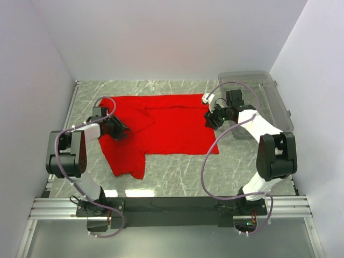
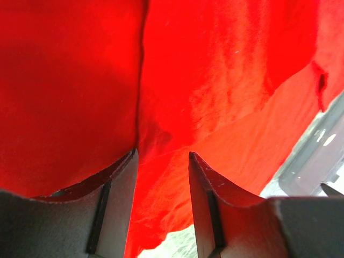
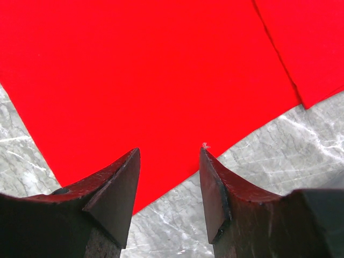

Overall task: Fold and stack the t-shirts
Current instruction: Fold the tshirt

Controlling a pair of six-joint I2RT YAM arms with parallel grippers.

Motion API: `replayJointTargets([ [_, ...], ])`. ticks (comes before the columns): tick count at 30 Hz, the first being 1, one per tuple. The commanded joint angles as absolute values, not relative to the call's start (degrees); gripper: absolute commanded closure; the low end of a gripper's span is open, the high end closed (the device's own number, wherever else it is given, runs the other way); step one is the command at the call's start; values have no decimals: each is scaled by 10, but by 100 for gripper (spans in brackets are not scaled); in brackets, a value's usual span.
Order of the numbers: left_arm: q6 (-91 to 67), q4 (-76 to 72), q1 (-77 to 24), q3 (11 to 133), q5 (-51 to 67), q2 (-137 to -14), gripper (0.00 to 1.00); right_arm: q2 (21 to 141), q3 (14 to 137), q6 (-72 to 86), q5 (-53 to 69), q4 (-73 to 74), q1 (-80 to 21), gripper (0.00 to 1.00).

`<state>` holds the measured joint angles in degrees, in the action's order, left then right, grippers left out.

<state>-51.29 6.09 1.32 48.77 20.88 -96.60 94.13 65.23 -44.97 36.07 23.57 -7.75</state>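
While everything's laid out on the marble surface point(image 1: 177, 177), here's how it looks from the left side across. The left tool point(image 1: 118, 131) is down on the left part of the red shirt point(image 1: 172, 129), right where the cloth is rumpled and a flap is folded over toward the middle. From its wrist cam the left tool point(image 2: 163, 156) has its jaws roughly half open, and the gap between them is filled with red cloth that bunches up close to the lens, with a seam running up from the left finger. It doesn't look clamped on anything, the fingers point(image 2: 115, 204) sit visibly apart. The shirt itself lies mostly flat across the middle of the surface, spread wide left to right, with one part hanging down toward the near edge on the left, below the left tool. Moving right, the right tool point(image 1: 210, 119) sits at the shirt's right edge, near the far corner. Its wrist cam shows the right tool point(image 3: 170, 151) open pretty wide and holding nothing, with flat red cloth point(image 3: 150, 75) ahead of the tips and bare marble beside and under them. A second layer edge shows in the top right of that view. Far right, the clear bin point(image 1: 269, 86) sits against the wall, just beside the right arm and apart from the shirt.
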Motion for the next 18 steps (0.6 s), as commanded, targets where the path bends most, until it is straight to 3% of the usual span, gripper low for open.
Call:
replayJointTargets([
  [1,-490,82,6,506,193,-963,52,916,649,-446,369,221,-81,45],
  [11,-466,111,4,513,166,-974,59,913,647,-442,372,217,-81,45],
  [18,-462,93,4,514,176,-991,70,906,642,-444,370,218,-81,45],
])
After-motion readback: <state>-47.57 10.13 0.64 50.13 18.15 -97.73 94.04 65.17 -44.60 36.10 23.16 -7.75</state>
